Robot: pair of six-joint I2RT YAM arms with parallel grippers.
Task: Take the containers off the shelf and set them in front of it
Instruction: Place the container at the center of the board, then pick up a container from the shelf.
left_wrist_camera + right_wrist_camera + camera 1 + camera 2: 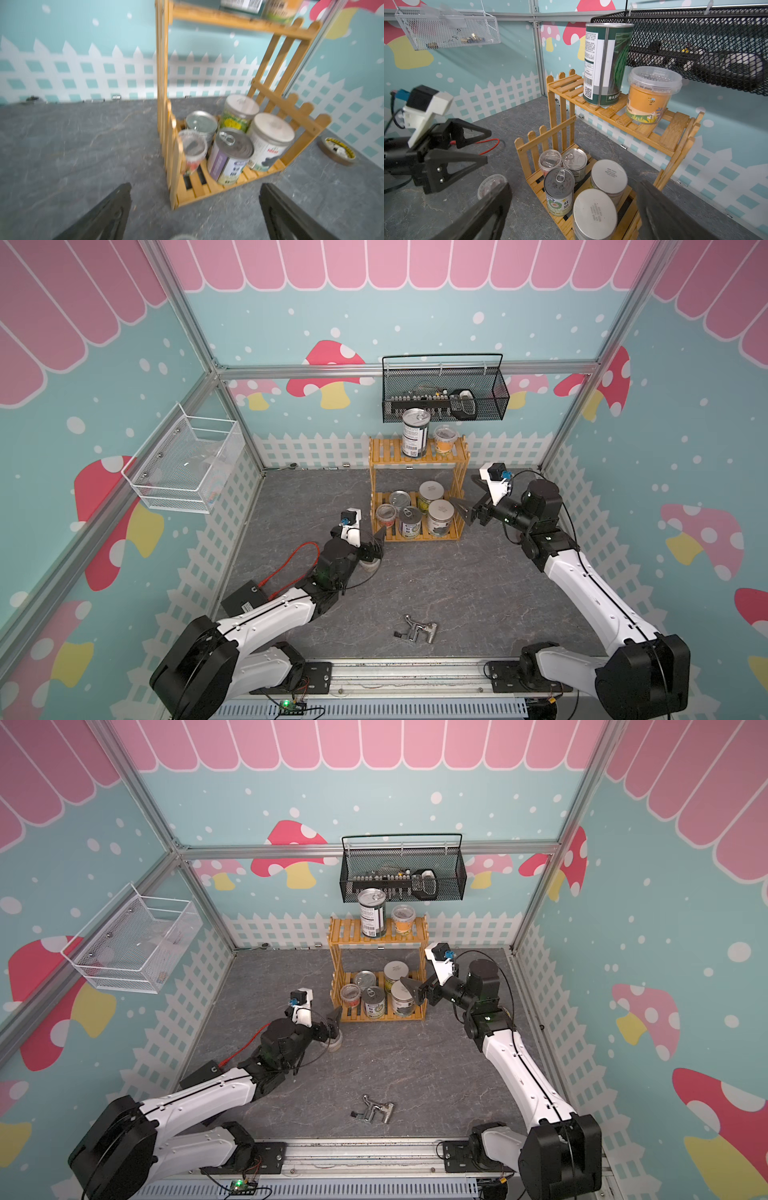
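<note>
Near edge: one metal tool (415,631), idle. My left gripper (488,146): jaws wide, over a clear cup (492,184) standing near-left of the shelf (384,450). My right gripper (573,183): wide, at its right side. Seven containers (410,522) crowd the tiers; my wide jaws may topple neighbours.

Left fingers (104,214) and right fingers (664,212) stand spread wide — each pair empty.

shelf (384,450): glossy wood slats | tall can (415,435): shiny metal | cup (445,439): clear plastic | table (415,580): matt grey
</note>
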